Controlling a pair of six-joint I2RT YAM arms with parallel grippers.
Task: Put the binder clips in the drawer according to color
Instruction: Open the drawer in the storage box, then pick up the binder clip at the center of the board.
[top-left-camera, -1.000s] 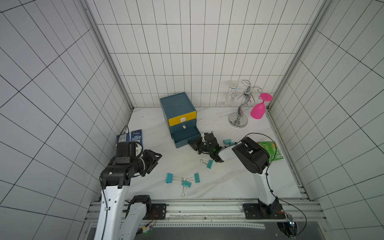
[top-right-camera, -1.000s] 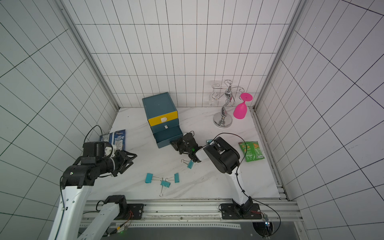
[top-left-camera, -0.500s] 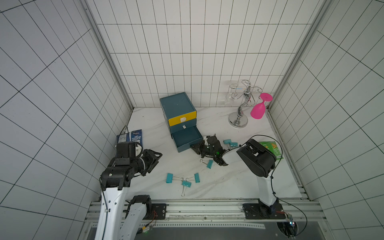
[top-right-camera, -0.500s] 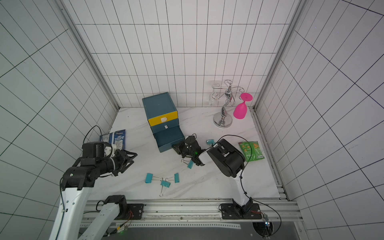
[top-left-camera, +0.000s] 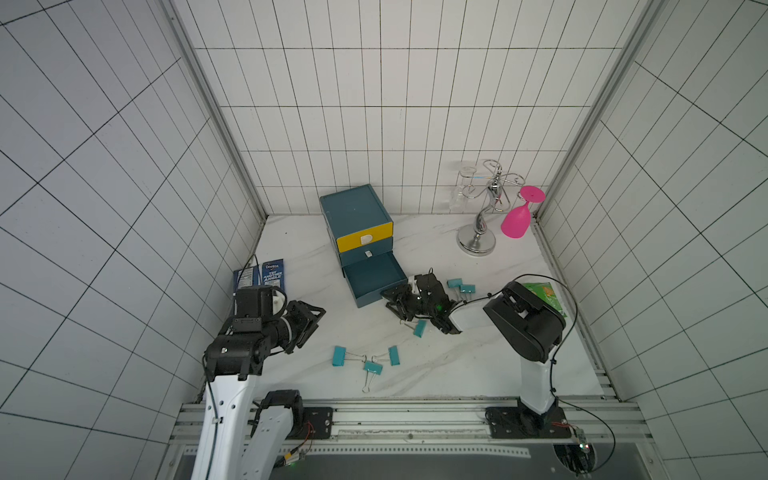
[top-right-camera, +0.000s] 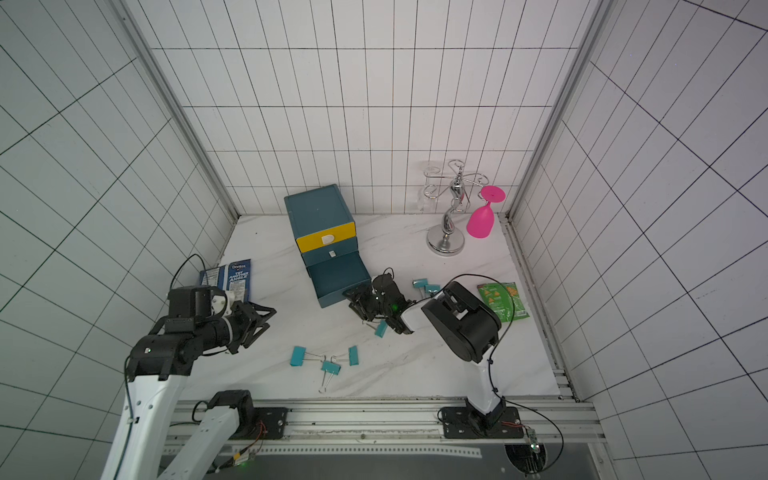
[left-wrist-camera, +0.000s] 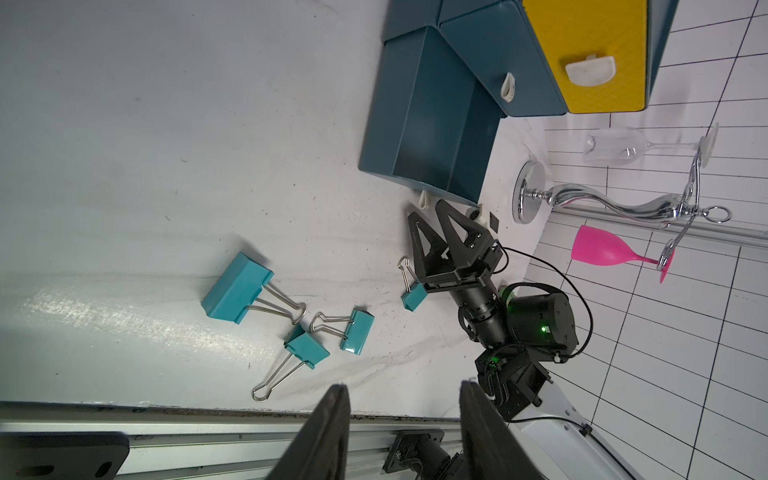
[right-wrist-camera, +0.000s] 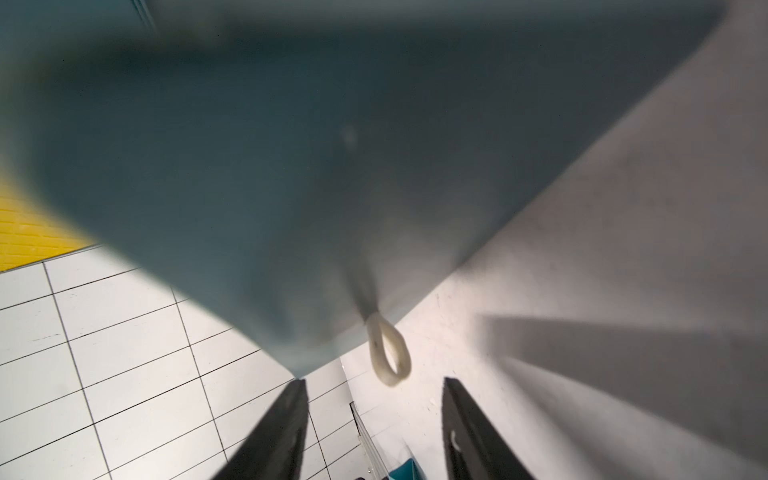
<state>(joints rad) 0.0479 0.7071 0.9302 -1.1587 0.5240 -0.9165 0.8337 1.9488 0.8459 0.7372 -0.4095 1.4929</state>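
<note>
The dark-teal drawer cabinet (top-left-camera: 356, 210) stands at the back, its bottom drawer (top-left-camera: 374, 277) pulled out and showing no contents. My right gripper (top-left-camera: 386, 301) is open at that drawer's front; in the right wrist view the white pull tab (right-wrist-camera: 388, 358) hangs free just ahead of the fingertips (right-wrist-camera: 297, 390). Three teal binder clips (top-left-camera: 372, 368) lie together near the front edge. One more clip (top-left-camera: 419, 328) lies under the right wrist, and two (top-left-camera: 461, 286) lie beyond it. My left gripper (top-left-camera: 314, 326) hovers open and empty, left of the clips.
A blue chip bag (top-left-camera: 259, 276) lies behind the left arm and a green packet (top-left-camera: 546, 293) behind the right arm. A chrome glass rack (top-left-camera: 477, 243) with a pink glass (top-left-camera: 516, 220) and a clear glass (top-left-camera: 459, 195) stands at the back right.
My right gripper drew the bottom drawer farther out toward the front, then opened and let go of the pull tab. The left arm has stayed still.
</note>
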